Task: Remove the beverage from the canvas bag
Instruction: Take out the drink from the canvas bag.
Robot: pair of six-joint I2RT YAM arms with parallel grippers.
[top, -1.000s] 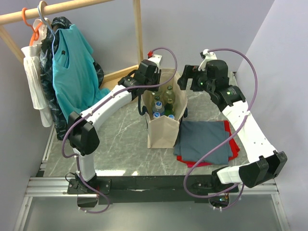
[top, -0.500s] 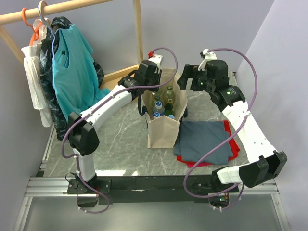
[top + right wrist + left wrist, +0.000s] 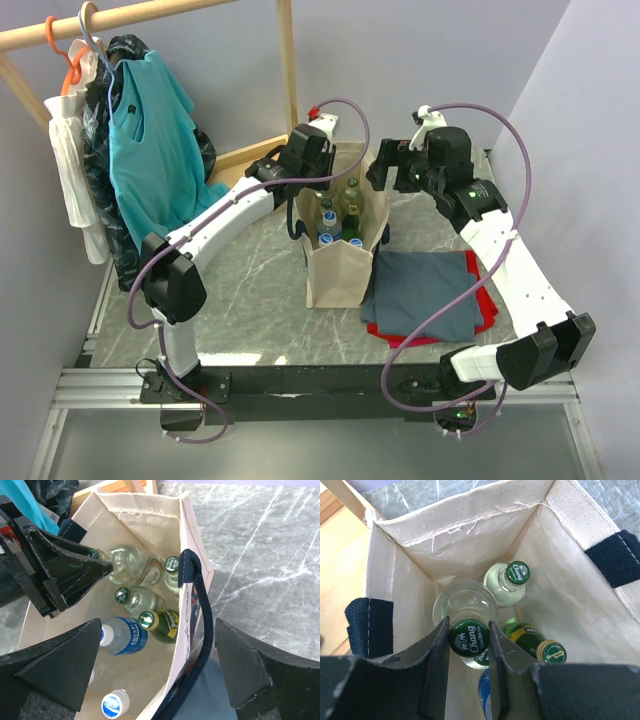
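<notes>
- While the canvas bag (image 3: 338, 278) stands upright on the marble-patterned desk (image 3: 240, 295) with its mouth open, the left fingers (image 3: 436, 670) reach down into it from its far-left side.
- These left fingers are closed on the green cap of a clear glass Chang soda water bottle (image 3: 465, 602) — one finger against each side of the cap.
- That bottle is inside the bag, close to the wall that carries one navy handle (image 3: 369, 627), with its glass shoulder below the rim.
- A second Chang bottle (image 3: 509, 582) stands just beyond it, towards the far wall.
- A green bottle with a gold cap (image 3: 540, 647) stands to the other side, nearer the opposite wall.
- The right wrist view also shows a blue-labelled water bottle (image 3: 125, 636) and a blue-capped bottle (image 3: 112, 705) in the near part of the bag.
- The right fingers (image 3: 65, 665) are spread wide and hold nothing — they hover above the bag's right rim, and the other navy handle (image 3: 197, 600) hangs between them.
- A folded grey-blue cloth (image 3: 425, 288) lies on the desk just beside the bag's right side, on top of a red cloth (image 3: 482, 318).
</notes>
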